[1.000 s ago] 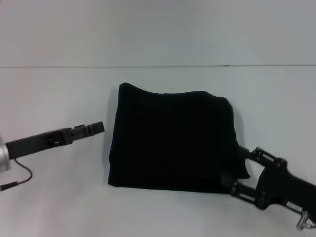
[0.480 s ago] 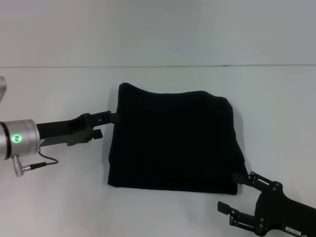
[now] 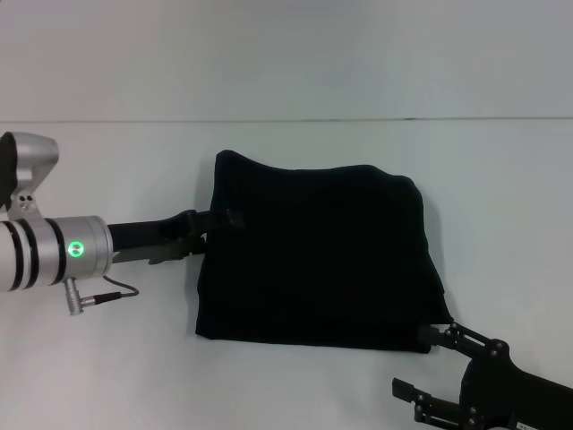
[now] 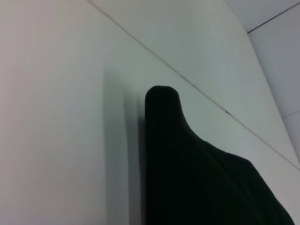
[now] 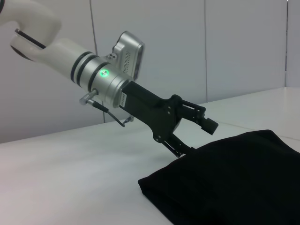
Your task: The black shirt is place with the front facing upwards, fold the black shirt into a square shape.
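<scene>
The black shirt (image 3: 313,255) lies folded into a rough square in the middle of the white table, showing plain black cloth; it also appears in the left wrist view (image 4: 197,178) and the right wrist view (image 5: 234,178). My left gripper (image 3: 210,235) is at the shirt's left edge. It stands open (image 5: 194,138), with one finger above the cloth and the other low against the edge. Just off the shirt's near right corner, my right gripper (image 3: 419,363) is open and holds nothing.
The white table (image 3: 107,358) spreads around the shirt, with a pale wall behind it. A thin seam line (image 3: 134,121) runs across the table, short of its far edge. The left arm's cable (image 3: 98,296) hangs below its wrist.
My left gripper has moved right, from beside the shirt to its left edge. My right gripper has drawn back from the shirt's near right corner toward the front of the table.
</scene>
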`<state>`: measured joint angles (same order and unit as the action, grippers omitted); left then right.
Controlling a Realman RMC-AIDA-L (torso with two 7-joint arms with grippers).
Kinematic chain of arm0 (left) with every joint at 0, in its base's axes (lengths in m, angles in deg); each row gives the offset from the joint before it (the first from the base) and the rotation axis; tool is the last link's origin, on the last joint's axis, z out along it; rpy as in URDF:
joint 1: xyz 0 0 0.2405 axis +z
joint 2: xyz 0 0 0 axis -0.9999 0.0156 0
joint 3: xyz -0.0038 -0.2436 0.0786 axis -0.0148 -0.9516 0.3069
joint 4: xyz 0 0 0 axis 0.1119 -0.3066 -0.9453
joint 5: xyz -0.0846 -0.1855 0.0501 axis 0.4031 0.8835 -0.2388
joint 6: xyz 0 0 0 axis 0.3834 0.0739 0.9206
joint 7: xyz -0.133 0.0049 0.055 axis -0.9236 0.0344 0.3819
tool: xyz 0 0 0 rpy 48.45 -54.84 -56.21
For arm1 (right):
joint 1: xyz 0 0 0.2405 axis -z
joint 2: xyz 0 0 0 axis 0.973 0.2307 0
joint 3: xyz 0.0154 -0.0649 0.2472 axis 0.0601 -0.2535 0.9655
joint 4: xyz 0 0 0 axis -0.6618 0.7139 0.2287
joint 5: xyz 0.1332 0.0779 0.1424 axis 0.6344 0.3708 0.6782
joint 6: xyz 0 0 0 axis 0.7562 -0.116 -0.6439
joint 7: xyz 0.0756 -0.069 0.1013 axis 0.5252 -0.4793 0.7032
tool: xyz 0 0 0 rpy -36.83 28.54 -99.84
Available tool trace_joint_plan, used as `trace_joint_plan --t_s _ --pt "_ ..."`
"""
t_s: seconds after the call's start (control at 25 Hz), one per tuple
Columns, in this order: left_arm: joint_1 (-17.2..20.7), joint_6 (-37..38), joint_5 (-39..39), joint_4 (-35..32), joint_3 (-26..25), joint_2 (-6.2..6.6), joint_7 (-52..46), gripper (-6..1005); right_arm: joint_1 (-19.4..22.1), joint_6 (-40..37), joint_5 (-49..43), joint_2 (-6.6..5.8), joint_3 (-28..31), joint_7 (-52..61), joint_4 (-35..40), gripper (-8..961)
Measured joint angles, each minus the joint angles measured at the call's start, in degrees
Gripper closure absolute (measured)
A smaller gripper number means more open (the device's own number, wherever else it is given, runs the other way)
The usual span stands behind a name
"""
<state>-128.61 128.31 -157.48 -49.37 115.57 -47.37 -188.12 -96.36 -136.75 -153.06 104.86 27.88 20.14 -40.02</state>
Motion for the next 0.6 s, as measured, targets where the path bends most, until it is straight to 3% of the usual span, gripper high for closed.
trace_joint_plan --t_s 0.28,0.6 --pt "-0.8 -0.4 0.0 0.1 2.1 -0.34 -0.1 53 0.1 -0.1 0.0 0.0 0.0 0.3 0.0 117" --pt "-0.6 -1.5 0.3 -0.6 4.5 -0.76 0.6 295 0.1 -0.4 -0.1 -0.09 0.1 0.4 0.0 116"
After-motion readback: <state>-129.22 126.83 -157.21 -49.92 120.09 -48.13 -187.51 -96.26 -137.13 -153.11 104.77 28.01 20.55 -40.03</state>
